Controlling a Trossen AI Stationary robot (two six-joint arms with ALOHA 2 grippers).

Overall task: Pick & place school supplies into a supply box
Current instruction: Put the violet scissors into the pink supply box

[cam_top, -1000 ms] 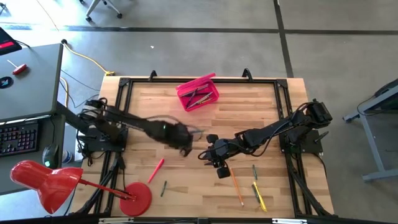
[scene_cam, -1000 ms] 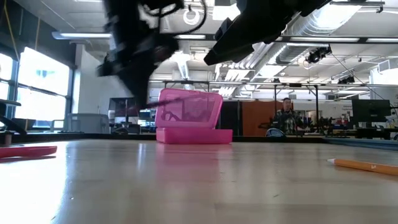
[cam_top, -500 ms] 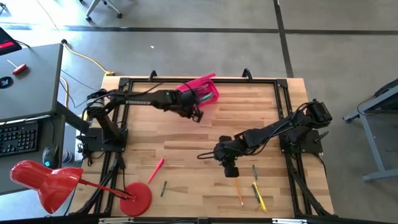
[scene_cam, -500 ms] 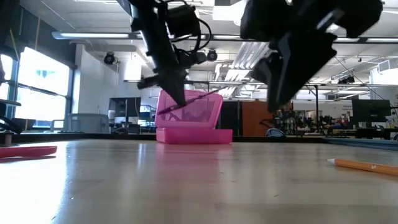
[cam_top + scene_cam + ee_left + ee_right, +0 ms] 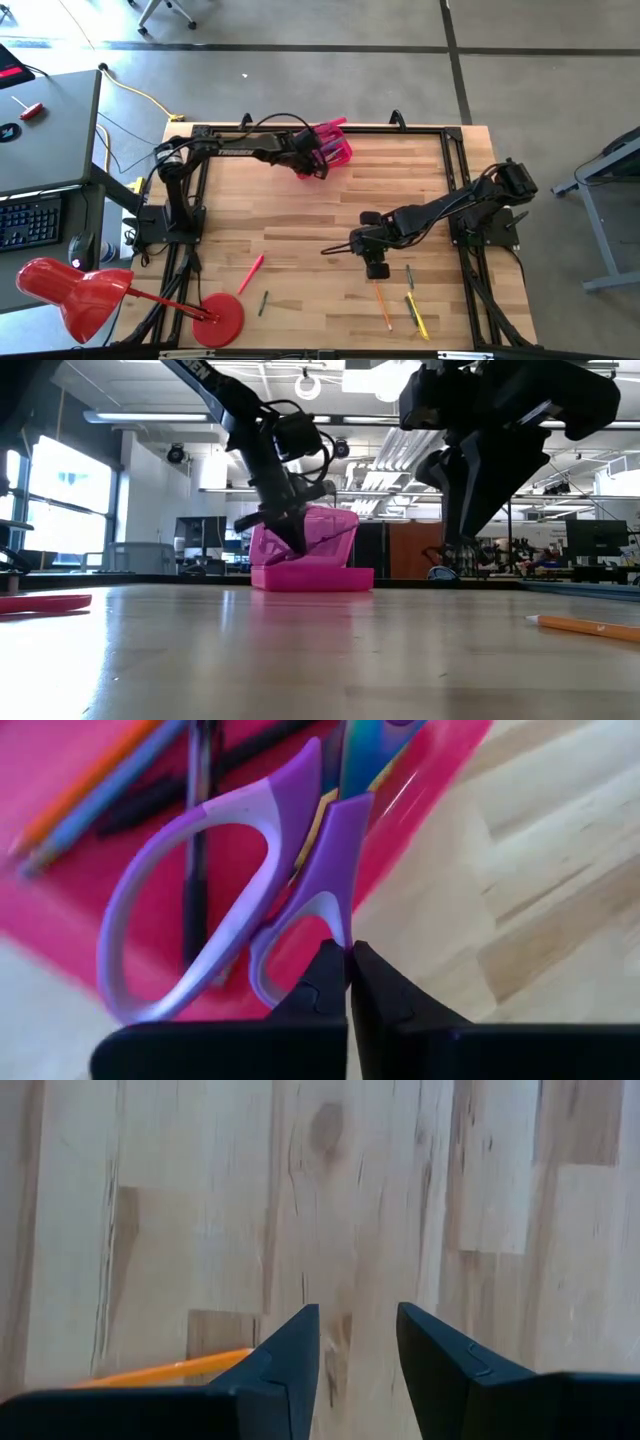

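Your left gripper (image 5: 347, 960) is clenched on the handle of the purple scissors (image 5: 235, 890), which only its wrist view shows; from above you see just that arm reaching over the pink supply box (image 5: 335, 150) at the table's far edge. Your right gripper (image 5: 355, 1345) hangs with fingers parted above bare wood, an orange pencil (image 5: 160, 1371) just beside one finger.

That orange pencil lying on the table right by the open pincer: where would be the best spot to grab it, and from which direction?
Probably around mid-shaft, coming straight down from above. The orange pencil lies flat on the wooden table and is long and thin, so open fingers can straddle its narrow width. The right pincer hangs open just above its upper end; the green pencil beside it lies apart, leaving room.
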